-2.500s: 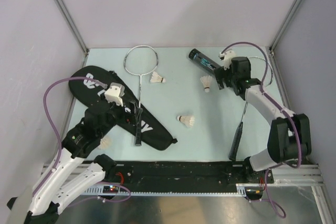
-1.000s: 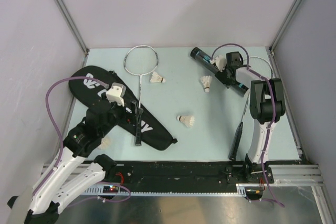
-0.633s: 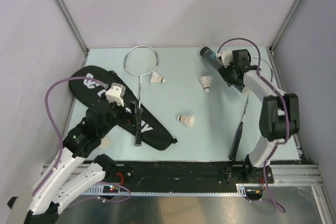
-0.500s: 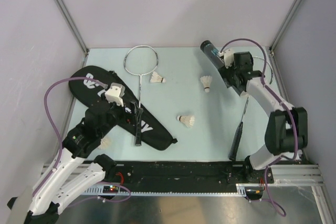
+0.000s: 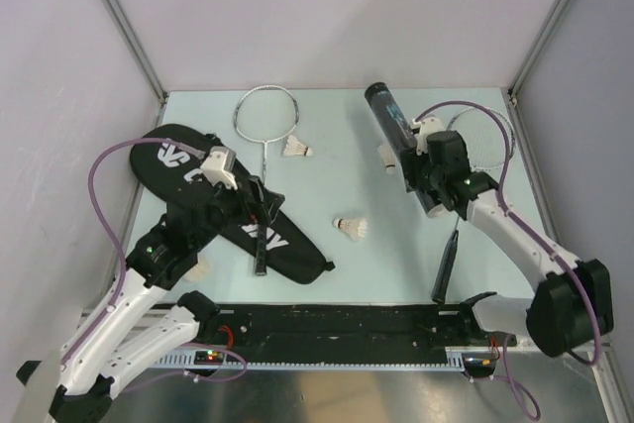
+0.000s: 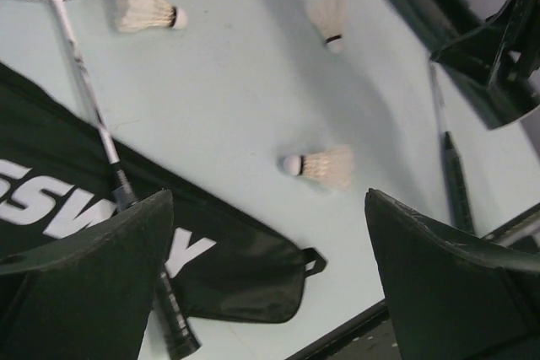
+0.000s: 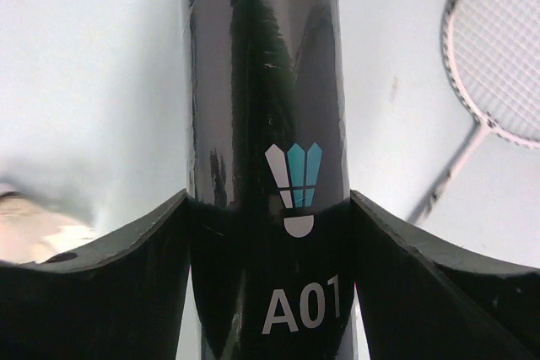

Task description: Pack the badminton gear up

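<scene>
Right gripper (image 5: 423, 175): clamped across the black tube (image 5: 396, 136), one finger on each side. The wrist view shows "A01" printed on the tube between them.
Change, right side: over the last half second the right arm (image 5: 515, 235) has swung in from the far right corner toward mid-table, taking the tube along. The tube's far end is still by the back edge.
Change, left side: the left arm (image 5: 149, 264) has edged a little farther over the bag. Bag, rackets and loose shuttlecocks are unmoved.
Tube position: diagonal, with its far end toward the back wall. Cannot tell whether it touches the table (image 5: 337, 185).
Right arm pose: reaches from its near-right base, forearm angling left and away.
Left gripper (image 5: 256, 201): jaws wide apart, holding nothing, hovering over the racket bag (image 5: 292, 250).
Left arm pose: folded, with the wrist over the bag.
First racket (image 5: 264, 146): head on the table, handle lying on the bag.
First shuttlecock (image 5: 297, 148): beside that racket's head.
Second shuttlecock (image 5: 350, 228): mid-table.
Hidden, shuttlecocks: third shuttlecock (image 5: 385, 158) is half behind the tube. Fourth shuttlecock (image 5: 201, 267) is mostly behind the left arm.
Hidden, racket: second racket (image 5: 446, 269) has its shaft covered by the right arm, so only the handle and part of the head show.
</scene>
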You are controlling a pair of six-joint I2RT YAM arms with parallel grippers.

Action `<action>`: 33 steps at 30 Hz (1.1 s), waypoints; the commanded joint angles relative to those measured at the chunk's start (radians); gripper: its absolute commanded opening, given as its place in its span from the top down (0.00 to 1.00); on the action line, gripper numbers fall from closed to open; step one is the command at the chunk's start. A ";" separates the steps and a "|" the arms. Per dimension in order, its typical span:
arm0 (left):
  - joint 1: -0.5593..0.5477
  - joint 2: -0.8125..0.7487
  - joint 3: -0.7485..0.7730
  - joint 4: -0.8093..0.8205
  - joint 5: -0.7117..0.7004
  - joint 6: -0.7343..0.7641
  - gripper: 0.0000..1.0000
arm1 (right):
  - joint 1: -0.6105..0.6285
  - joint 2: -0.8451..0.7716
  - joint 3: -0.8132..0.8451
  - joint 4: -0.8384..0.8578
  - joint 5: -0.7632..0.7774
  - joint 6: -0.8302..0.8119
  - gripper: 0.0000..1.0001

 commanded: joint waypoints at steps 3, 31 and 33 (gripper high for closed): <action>0.004 0.059 0.073 0.229 0.121 -0.134 0.02 | 0.164 -0.221 -0.028 0.158 0.016 0.193 0.70; -0.113 0.495 0.119 0.886 0.436 -0.303 0.05 | 0.556 -0.531 -0.446 0.842 -0.216 0.765 0.68; -0.113 0.521 0.131 0.893 0.456 -0.328 0.10 | 0.573 -0.521 -0.471 0.867 -0.189 0.793 0.67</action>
